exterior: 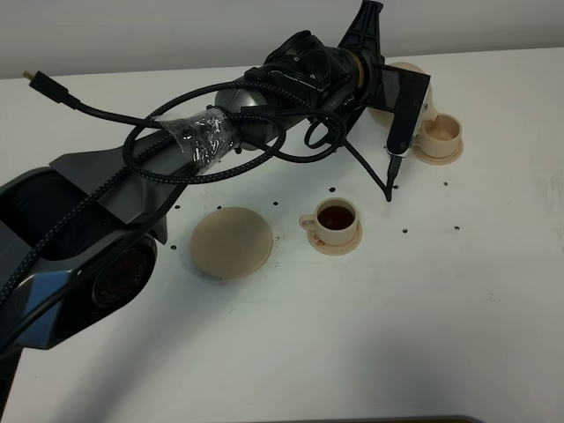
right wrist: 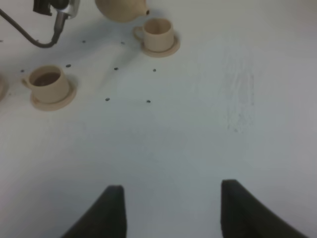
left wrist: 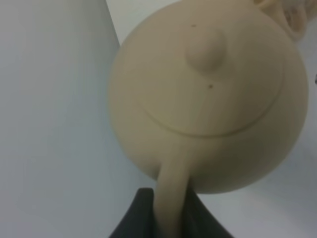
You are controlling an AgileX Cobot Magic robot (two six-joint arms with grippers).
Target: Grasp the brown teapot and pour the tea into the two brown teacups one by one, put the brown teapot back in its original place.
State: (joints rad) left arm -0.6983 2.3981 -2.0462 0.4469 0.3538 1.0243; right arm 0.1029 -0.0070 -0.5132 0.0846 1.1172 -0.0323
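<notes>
The left gripper is clamped on the loop handle of the brown teapot, with its fingers mostly cut off. From above, the arm hides most of the pot, held just beside the far teacup. The near teacup holds dark tea. The big saucer lies well apart. The right gripper stands part open over the surface, only 2 fingertips showing.

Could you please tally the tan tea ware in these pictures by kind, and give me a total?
Teapot: 1
Teacups: 2
Small saucers: 2
Large saucer: 1
Total: 6
</notes>
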